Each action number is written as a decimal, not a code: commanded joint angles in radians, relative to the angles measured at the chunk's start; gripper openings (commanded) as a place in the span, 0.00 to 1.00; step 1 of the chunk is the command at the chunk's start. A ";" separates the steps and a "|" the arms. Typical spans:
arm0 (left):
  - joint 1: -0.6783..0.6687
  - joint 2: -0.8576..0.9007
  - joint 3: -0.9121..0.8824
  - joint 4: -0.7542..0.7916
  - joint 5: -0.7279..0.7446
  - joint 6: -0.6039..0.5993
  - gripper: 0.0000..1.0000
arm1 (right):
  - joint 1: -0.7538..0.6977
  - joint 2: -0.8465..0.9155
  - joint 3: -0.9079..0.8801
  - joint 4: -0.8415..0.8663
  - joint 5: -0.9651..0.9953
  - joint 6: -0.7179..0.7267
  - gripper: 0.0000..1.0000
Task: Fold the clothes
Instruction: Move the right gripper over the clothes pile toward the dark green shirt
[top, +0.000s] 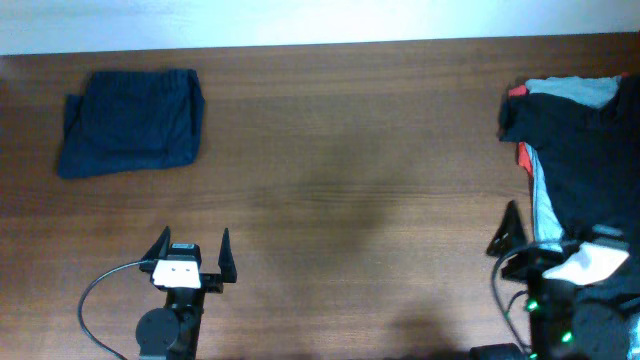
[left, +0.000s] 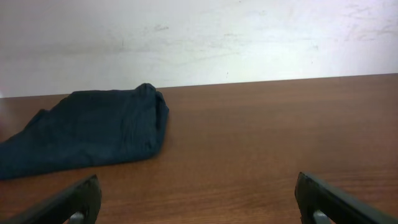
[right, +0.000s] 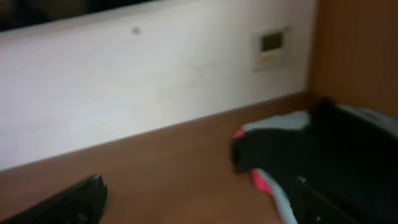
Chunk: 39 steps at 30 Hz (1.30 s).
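One navy garment (top: 130, 122) lay folded; left gripper (top: 194, 240) stood apart, right gripper (right: 199, 193) apparently likewise, needing next to grasp the pile (top: 580, 150).

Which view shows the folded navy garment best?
Overhead: the navy garment shows whole, outline and all. Left wrist sees it low and side-on, cropped at the left edge; right wrist does not show it.

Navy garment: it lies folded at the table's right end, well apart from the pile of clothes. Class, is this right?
No. The navy garment lies folded at the table's left end, as the overhead view shows, well apart from the pile of clothes.
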 joint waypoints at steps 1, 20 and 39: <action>-0.004 -0.009 -0.004 -0.004 0.011 0.018 0.99 | 0.005 0.188 0.180 -0.073 0.141 -0.033 0.98; -0.004 -0.009 -0.004 -0.004 0.011 0.018 0.99 | -0.062 1.202 1.126 -0.604 0.049 -0.112 0.98; -0.004 -0.009 -0.004 -0.004 0.011 0.018 0.99 | -0.206 1.556 1.133 -0.546 0.042 -0.025 0.79</action>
